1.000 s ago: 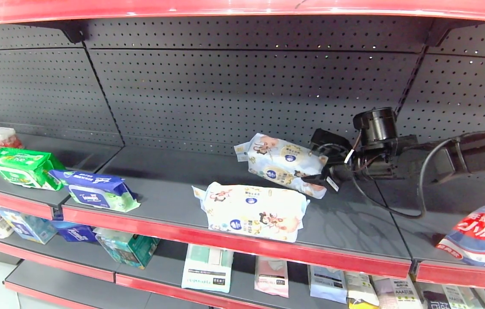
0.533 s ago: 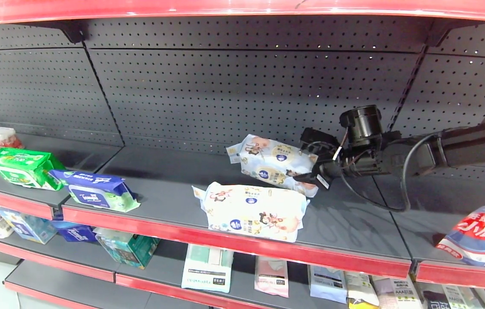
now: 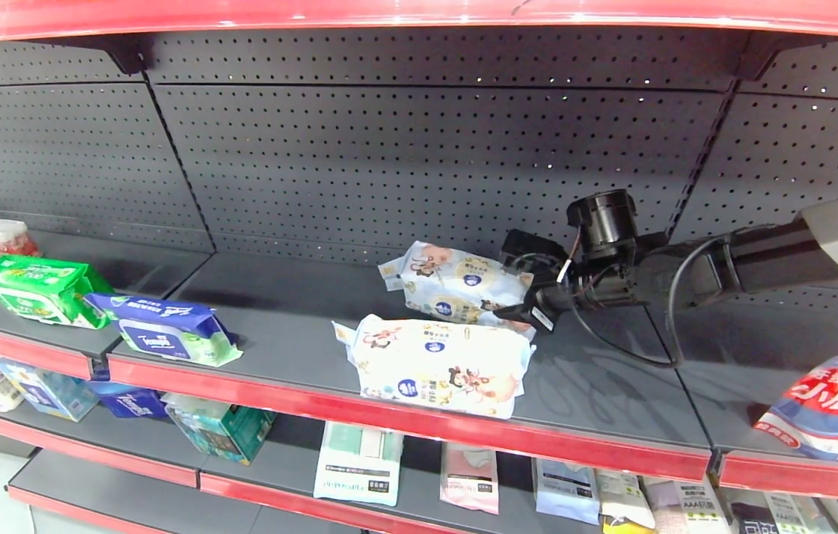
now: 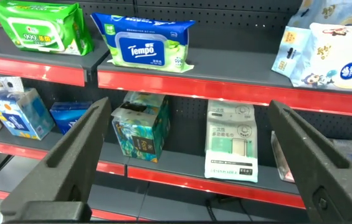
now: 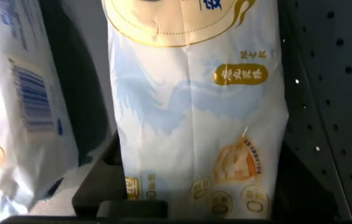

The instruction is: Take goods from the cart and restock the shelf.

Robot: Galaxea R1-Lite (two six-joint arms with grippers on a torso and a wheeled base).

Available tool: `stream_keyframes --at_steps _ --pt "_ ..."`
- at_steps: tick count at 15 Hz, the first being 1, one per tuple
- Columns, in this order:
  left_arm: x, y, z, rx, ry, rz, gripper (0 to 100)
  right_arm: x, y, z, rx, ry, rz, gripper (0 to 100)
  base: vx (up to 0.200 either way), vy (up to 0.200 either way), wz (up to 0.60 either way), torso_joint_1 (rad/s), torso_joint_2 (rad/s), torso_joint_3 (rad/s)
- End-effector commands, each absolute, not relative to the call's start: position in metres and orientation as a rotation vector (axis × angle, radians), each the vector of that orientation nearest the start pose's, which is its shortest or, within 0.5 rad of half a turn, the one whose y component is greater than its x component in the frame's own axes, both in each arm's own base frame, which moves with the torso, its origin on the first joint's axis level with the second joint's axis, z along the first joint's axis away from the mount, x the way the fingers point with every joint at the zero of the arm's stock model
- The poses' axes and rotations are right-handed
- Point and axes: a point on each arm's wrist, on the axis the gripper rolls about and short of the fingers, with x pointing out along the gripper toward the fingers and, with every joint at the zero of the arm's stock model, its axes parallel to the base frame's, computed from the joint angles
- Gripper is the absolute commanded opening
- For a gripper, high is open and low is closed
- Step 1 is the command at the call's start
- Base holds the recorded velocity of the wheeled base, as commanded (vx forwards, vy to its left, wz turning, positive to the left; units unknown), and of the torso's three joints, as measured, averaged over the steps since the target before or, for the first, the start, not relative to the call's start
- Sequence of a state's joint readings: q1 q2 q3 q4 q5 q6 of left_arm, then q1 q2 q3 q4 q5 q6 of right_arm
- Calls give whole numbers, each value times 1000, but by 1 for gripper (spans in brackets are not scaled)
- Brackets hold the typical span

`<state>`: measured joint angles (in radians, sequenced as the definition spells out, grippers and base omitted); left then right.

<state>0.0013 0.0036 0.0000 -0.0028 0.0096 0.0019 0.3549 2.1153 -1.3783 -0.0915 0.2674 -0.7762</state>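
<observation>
Left hand (image 4: 189,124): released, fingers spread, empty, in front of the shelves, left of the front pack (image 3: 437,363). Front pack lies flat at the shelf (image 3: 597,400) edge. Just behind the front pack is a second pack (image 3: 456,282), grasped at one end by the right hand (image 3: 530,317).

Step, as judged: placing. The next move calls for setting it flat behind the front pack, then letting go without dragging it.

Cannot tell whether the second pack touches the shelf or the front pack.
</observation>
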Motion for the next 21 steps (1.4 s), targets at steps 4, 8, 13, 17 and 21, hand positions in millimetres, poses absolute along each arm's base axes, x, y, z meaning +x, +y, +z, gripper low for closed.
stream_keyframes --at_steps 4,8,13,17,21 --pt "-23 0 76 2 -2 11 100 392 152 131 -758 394 806 100 0 0 0 0 0 0" --pt "-23 0 76 3 -2 11 100 392 152 140 -694 396 771 100 0 0 0 0 0 0" --pt "-23 0 76 2 0 11 100 380 135 144 -700 442 695 100 0 0 0 0 0 0" --pt "-23 0 76 2 -2 11 100 378 130 141 -709 467 656 100 0 0 0 0 0 0" --pt "-23 0 76 2 -2 11 100 379 130 142 -707 476 619 100 0 0 0 0 0 0"
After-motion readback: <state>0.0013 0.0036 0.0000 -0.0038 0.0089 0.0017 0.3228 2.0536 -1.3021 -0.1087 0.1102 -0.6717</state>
